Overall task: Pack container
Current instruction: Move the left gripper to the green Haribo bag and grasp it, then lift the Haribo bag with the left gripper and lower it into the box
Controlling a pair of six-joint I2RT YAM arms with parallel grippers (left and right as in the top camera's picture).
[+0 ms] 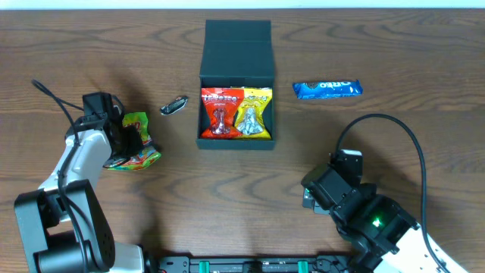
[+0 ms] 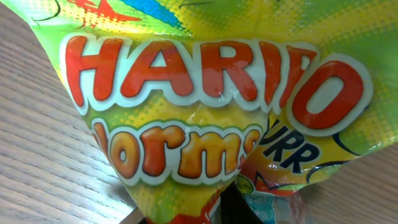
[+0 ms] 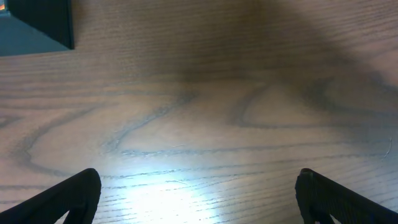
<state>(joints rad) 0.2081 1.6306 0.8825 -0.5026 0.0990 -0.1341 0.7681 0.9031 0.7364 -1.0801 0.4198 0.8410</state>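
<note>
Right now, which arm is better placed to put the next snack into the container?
Left. The left arm is at the Haribo bag, which fills its wrist view. The right arm holds open jaws over bare table, with no packet near.

Left arm [image 1: 72,163] reaches forward from its base, wrist bent inward. Left gripper [image 1: 130,141] is clamped on a Haribo packet [image 2: 205,112], held tight against the claw. Its fingers are mostly hidden behind the packet.

Right arm [image 1: 364,216] sits folded low and angled inward. Right gripper [image 3: 198,190] is spread wide, one dark finger [image 3: 71,196] at each side of the claw, tips pointing down.
</note>
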